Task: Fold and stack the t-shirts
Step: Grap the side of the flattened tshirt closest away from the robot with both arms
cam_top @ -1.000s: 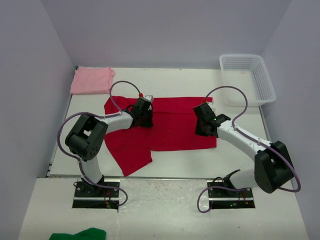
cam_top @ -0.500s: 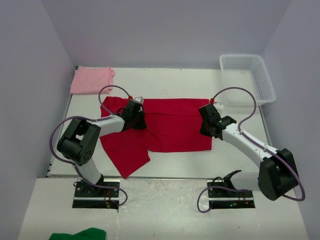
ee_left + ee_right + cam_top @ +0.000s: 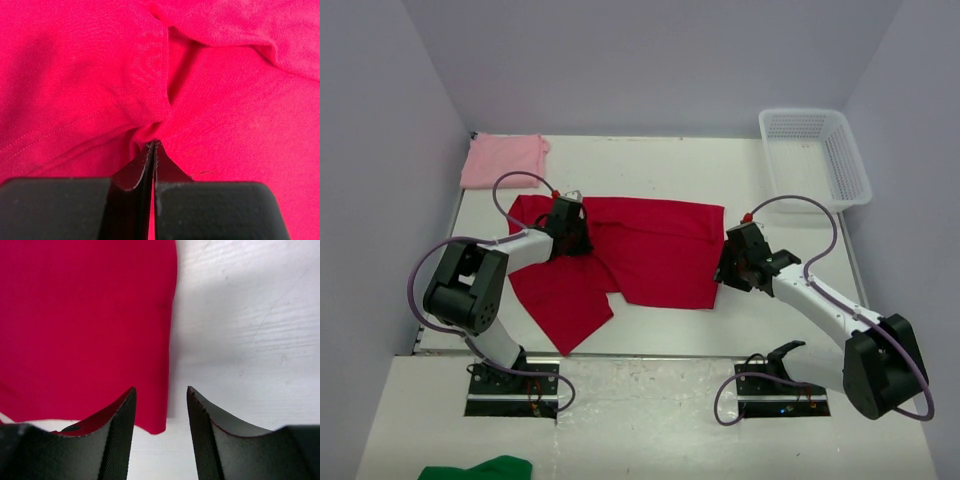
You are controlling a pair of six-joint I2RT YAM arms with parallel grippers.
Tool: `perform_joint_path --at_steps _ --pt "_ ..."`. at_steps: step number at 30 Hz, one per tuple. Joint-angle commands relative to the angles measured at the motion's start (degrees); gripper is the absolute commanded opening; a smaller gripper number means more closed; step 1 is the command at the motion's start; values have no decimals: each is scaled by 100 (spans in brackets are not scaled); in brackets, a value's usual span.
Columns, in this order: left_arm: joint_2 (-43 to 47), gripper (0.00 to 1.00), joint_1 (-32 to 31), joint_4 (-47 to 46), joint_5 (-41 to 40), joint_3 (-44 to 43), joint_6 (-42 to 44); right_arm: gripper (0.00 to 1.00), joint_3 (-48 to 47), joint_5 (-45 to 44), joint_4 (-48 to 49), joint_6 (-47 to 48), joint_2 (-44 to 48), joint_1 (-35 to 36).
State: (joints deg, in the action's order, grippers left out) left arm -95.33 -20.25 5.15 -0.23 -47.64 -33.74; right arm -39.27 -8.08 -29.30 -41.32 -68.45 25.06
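Left gripper (image 3: 152, 145): jaws pressed together on a pinched-up ridge of the red t-shirt (image 3: 655, 250), just beside a stitched hem. In the top view it sits on the shirt's left part, where the cloth is creased.
Right gripper (image 3: 161, 405): fingers apart by a moderate gap, gripping nothing. It hangs low over the red t-shirt's right edge, one finger above cloth and the other above the bare table (image 3: 670, 165).
Red t-shirt: spread mostly flat. Its left part is rumpled, and one flap reaches toward the near edge of the table.
Pink t-shirt (image 3: 503, 160): a folded rectangle beyond the red t-shirt's far left corner, only a small gap from it.
Basket (image 3: 798, 112): beyond the red t-shirt's far right corner, not touching it.
Handling: the red t-shirt looks light, limp and thin. It will likely drape and drag, and a layer could slip free if only the surface is nipped.
Where to hold: probably at hems and corners. For the right side that means the open edge lying between the right fingers, closing on the full thickness rather than on a surface wrinkle.
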Motion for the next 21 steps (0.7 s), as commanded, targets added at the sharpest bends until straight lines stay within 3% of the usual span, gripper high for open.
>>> perform_joint_path --at_steps 1,3,12,21 --pt "-90 0 39 197 -13 -61 139 46 279 622 503 -209 191 -10" --pt "-117 0 12 145 198 -79 183 41 454 719 661 -245 182 -1" --pt "-12 0 -67 127 295 -88 280 40 797 772 882 -324 182 -1" --pt "93 0 -119 153 330 -70 306 26 1000 975 1040 -412 138 17"
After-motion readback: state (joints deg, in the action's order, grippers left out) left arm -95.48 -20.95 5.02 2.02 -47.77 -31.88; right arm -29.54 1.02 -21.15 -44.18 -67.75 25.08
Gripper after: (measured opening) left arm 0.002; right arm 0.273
